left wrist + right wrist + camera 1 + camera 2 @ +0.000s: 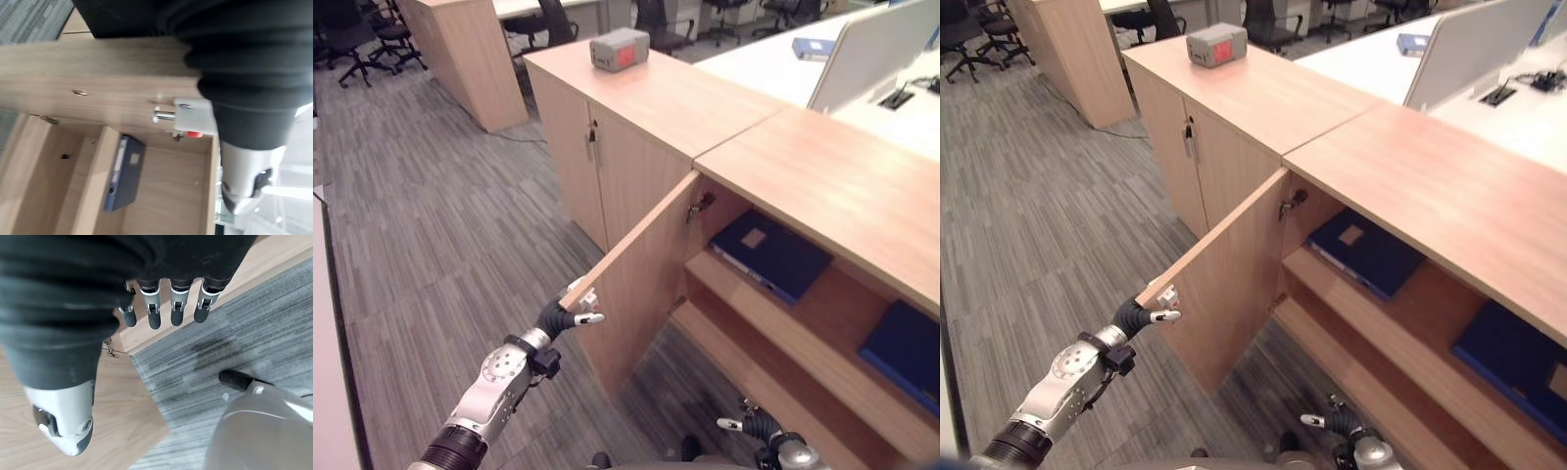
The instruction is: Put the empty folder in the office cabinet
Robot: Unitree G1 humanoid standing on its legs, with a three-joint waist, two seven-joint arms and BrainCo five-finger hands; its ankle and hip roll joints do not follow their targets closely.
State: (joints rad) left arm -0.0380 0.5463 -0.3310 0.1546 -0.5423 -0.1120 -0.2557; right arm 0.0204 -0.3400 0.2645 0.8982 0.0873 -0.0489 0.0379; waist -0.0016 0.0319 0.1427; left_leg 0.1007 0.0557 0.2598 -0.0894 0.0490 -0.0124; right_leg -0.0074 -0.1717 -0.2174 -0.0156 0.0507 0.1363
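Cabinet door open, mid frame; blue folder flat on upper shelf. Left hand at door edge, fingers open. Right hand relaxed, empty.

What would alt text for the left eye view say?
The robot's left hand rests at the outer edge of an open wooden cabinet door. Inside, a dark blue folder lies flat on the upper shelf. A grey box sits on the neighbouring cabinet's top.

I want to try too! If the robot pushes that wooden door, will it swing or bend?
The light wooden cabinet door probably swings stiffly: it looks a flat rigid panel hung by a metal hinge. It likely won't tip. The left robot hand at its outer edge should turn it easily.
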